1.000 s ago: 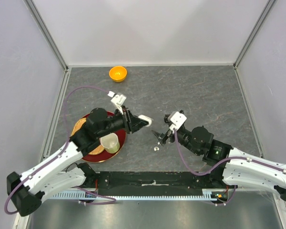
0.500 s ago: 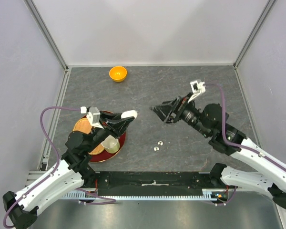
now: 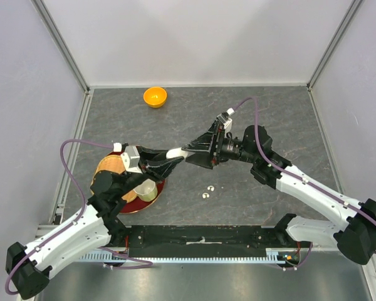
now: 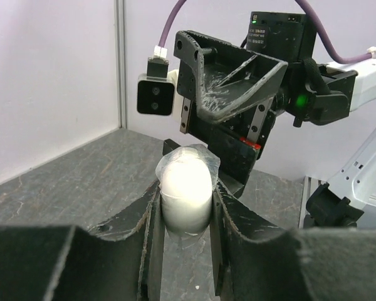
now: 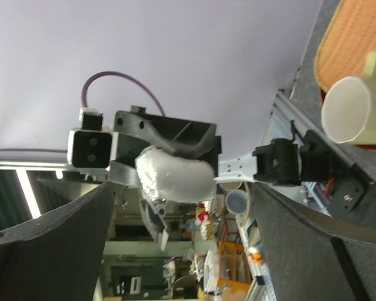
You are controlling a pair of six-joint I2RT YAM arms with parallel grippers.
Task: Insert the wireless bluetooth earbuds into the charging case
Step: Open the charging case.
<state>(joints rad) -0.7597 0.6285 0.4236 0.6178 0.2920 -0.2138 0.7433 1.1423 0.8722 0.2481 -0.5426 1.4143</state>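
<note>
My left gripper (image 3: 177,152) is shut on a white, egg-shaped charging case (image 3: 173,151), held up above the table; in the left wrist view the case (image 4: 186,186) sits pinched between my fingers (image 4: 144,216). My right gripper (image 3: 197,157) is open and empty and faces the case tip to tip, its jaws spread on either side of it (image 5: 174,174). It shows from the front in the left wrist view (image 4: 230,84). Two white/silvery earbuds (image 3: 207,190) lie on the table below the grippers. No black earbuds are in view.
A red plate (image 3: 151,200) at the left holds a wicker mat (image 3: 108,166) and a pale cup (image 3: 144,188). An orange bowl (image 3: 155,96) sits at the back. The cup (image 5: 346,110) and mat (image 5: 357,37) also show in the right wrist view.
Both arms have risen higher above the table. The right gripper rose, swung and now points left at the case. The left gripper, still holding the case, drew back and then came toward the right gripper.
</note>
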